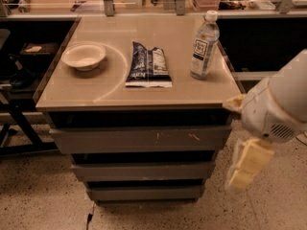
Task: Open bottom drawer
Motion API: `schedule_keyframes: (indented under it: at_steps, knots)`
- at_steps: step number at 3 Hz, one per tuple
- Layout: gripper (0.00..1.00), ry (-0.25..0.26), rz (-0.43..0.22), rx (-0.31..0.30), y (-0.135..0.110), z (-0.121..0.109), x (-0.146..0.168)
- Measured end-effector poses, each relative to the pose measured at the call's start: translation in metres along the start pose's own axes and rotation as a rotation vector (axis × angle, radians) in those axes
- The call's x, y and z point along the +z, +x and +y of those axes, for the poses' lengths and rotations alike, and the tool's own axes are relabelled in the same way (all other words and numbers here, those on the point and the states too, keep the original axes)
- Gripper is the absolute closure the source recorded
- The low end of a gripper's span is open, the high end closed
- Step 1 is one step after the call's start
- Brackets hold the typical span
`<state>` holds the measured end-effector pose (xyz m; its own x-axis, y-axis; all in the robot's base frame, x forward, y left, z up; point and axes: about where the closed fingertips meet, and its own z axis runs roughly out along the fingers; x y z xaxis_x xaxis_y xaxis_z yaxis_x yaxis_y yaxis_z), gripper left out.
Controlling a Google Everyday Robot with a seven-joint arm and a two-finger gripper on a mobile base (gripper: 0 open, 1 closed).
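Camera view: bottom drawer (145, 193), lowest and narrowest of three grey fronts beneath the table (144, 92), sits closed. My gripper (247, 169) hangs to the right of the drawers, apart from them; it is open.

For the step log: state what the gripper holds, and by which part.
Nothing. The gripper hangs in the air to the right of the cabinet, apart from the bottom drawer and touching nothing.
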<state>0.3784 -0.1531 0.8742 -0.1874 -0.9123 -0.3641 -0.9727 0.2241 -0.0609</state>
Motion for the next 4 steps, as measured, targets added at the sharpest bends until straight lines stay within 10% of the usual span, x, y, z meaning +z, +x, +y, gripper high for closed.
schedule_keyframes:
  at_steps: [1, 3, 4]
  knots:
    - [0.0, -0.106, 0.01, -0.005, 0.007, 0.036, 0.085]
    - [0.0, -0.139, -0.059, 0.004, 0.007, 0.049, 0.116]
    - [0.0, -0.205, -0.12, 0.028, 0.009, 0.062, 0.193]
